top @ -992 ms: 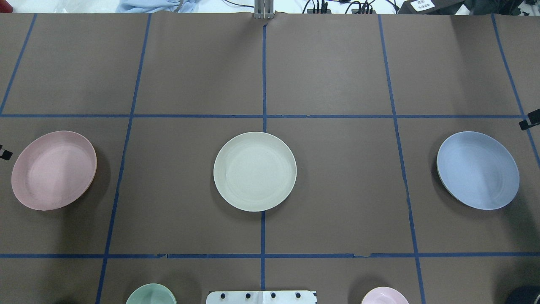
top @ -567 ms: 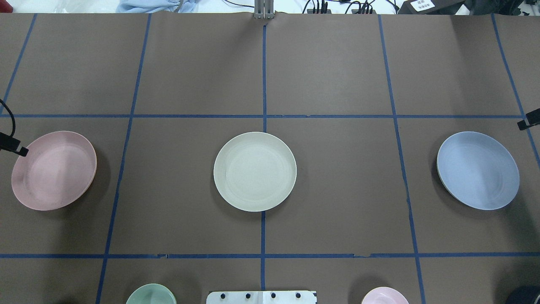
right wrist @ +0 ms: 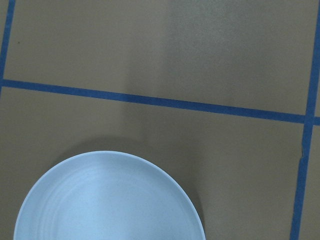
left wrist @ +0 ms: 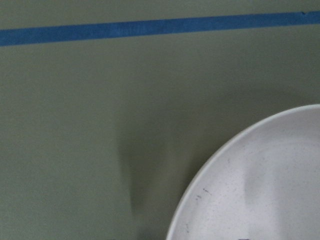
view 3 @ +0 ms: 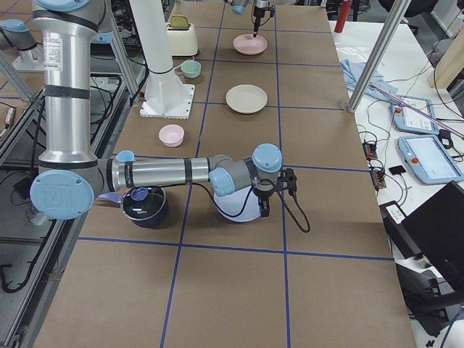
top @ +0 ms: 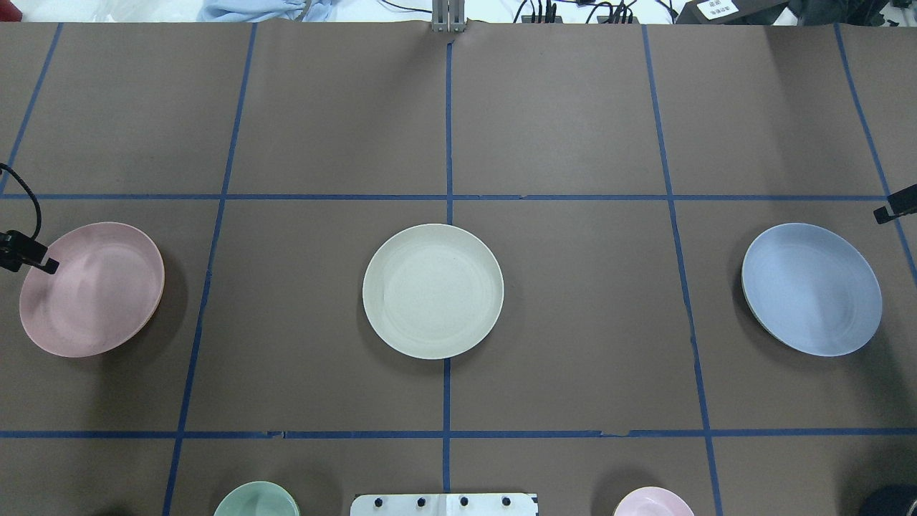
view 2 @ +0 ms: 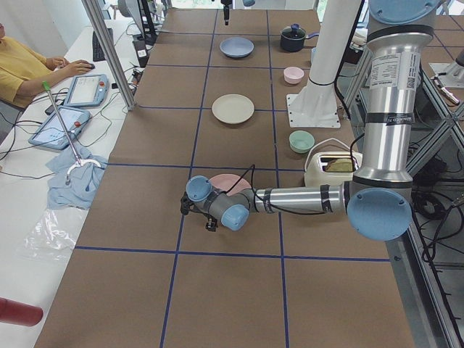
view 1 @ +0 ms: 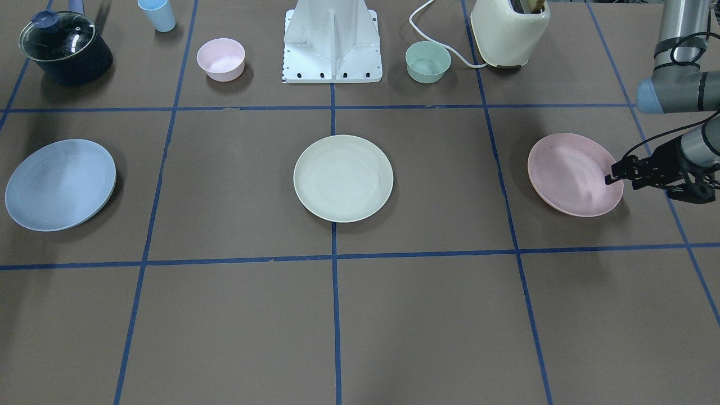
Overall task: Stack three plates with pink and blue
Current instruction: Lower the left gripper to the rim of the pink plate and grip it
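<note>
Three plates in a row across the table [top: 573, 129], well apart. Cream-white plate [top: 433, 291] in the middle, on the centre tape line. Pale pink plate [top: 92, 289] out on the robot's left, light blue plate [top: 812, 289] out on its right; none stacked. Left arm's fingers [top: 39, 261] reach in low over the pink plate's outer rim, tips above the plate's edge; spread; starting to close or not, cannot tell. Right arm's fingers [top: 888, 211] sit just off the blue plate's outer far side; they are wide open. Both wrist views show only plate rim and table.
</note>
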Motion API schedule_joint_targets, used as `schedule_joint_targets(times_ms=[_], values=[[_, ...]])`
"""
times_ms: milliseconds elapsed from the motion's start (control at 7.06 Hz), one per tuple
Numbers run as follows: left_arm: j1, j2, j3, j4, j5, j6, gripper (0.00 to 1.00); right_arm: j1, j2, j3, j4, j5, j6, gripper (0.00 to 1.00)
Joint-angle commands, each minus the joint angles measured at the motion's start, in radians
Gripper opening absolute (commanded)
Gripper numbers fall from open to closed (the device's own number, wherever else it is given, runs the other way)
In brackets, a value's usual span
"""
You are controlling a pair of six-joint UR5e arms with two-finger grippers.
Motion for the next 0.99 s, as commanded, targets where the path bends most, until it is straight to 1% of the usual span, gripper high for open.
schedule_joint_targets(times_ms=[0,142,283,425,567,850], values=[[0.021,0.006,0.005,-0.025,0.008,0.005,0.72,-0.001,0.000,0.001,0.000,0.000,-0.002,1.00],[0.027,0.004,0.003,-0.025,0.008,0.000,0.72,-0.001,0.000,0.002,0.000,0.000,-0.002,1.00],[0.030,0.006,0.003,-0.027,0.008,0.010,0.63,-0.001,0.000,0.002,0.000,0.000,-0.002,1.00],[0.030,0.006,0.005,-0.033,0.008,0.009,0.06,-0.001,0.000,0.002,0.000,0.000,-0.002,1.00],[0.030,0.007,0.005,-0.034,0.008,0.009,0.00,-0.001,0.000,0.002,0.000,0.000,-0.002,1.00],[0.029,0.007,-0.008,-0.027,-0.004,-0.014,0.00,-0.001,0.000,0.001,0.000,0.000,-0.002,1.00]])
